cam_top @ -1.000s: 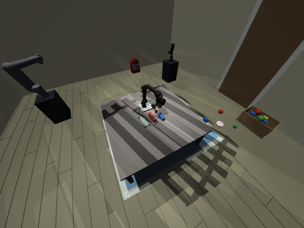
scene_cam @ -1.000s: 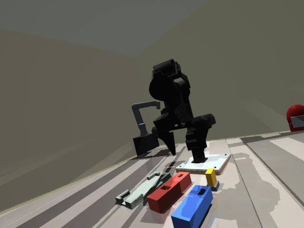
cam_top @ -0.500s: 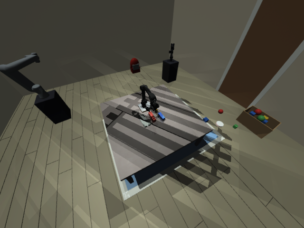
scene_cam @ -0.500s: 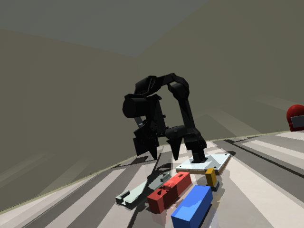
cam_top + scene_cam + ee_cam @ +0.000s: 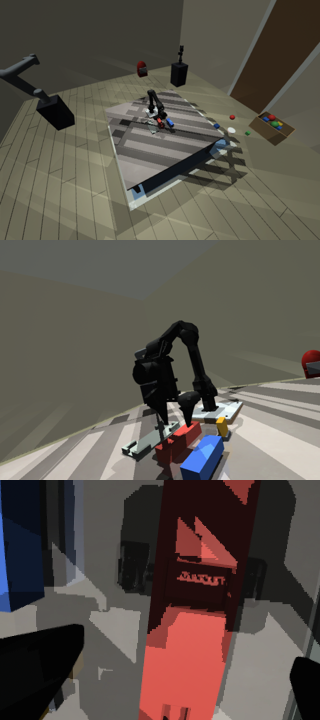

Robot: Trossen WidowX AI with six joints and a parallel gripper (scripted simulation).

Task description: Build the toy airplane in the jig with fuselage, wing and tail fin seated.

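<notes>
Black two-fingered jaws (image 5: 178,424) apart and holding nothing, tips pointing down over the long red block-shaped fuselage (image 5: 160,123) (image 5: 184,433) (image 5: 185,665). In the wrist view one finger stands on either side of the red body, a gap showing along both flanks; the wide spread presumably leaves room to come down astride it and pinch the long sides. Such a grip would keep the wing socket and the smaller tail slot, both on the upper face, uncovered for later tabs. Fuselage lies on the table (image 5: 144,155) (image 5: 85,444), beside the pale grey-green cradle jig (image 5: 152,127) (image 5: 152,438), not in it; the two run roughly parallel, so the carry should need little turning. Cradle's raised end pieces look meant to stop the body sliding. On the fuselage's other side, the blue oblong wing block (image 5: 170,122) (image 5: 202,457) (image 5: 22,545) and, nearer the arm's base, the small upright yellow tail fin (image 5: 221,426) wait apart. Nothing assembled yet; fuselage first seems sensible, as it carries both sockets. Blue neighbour leaves limited side room; an off-centre descent could nudge the red body askew.
</notes>
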